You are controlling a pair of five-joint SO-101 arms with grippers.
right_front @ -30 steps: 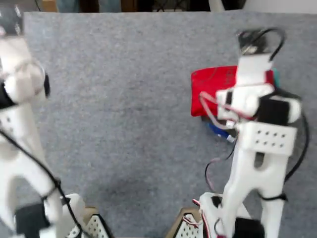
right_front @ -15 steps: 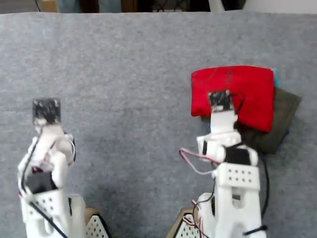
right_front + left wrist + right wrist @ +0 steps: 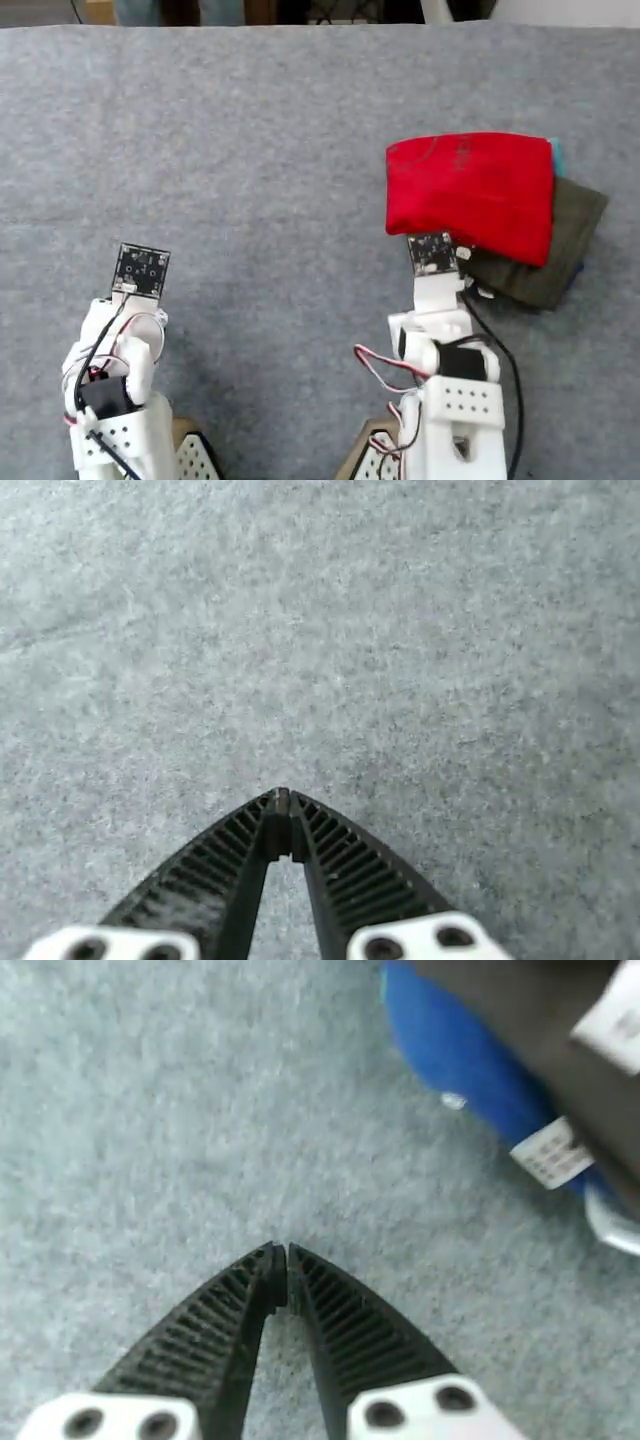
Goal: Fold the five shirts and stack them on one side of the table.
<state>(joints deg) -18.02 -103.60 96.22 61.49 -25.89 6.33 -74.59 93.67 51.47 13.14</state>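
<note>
Grey felt covers the table [image 3: 250,150], and in the high view we see the stack [image 3: 500,225] of folded shirts at the right of the frame, a little above the middle. On top lies a red shirt [image 3: 470,190]. Under it a dark shirt [image 3: 565,245] sticks out toward the lower right, and a thin teal edge [image 3: 557,155] peeks out at the red one's upper right corner. Our right arm [image 3: 440,350] stands at the lower right, its wrist just below the red shirt's lower edge. Our left arm [image 3: 115,370] is at the lower left, well apart from the pile. From the right wrist we see the right gripper [image 3: 280,1260] with jaws closed tip to tip, holding nothing, over the felt near a blue shirt [image 3: 450,1050] that lies under the dark one. The left gripper [image 3: 281,805] is likewise closed on nothing, over the felt
</note>
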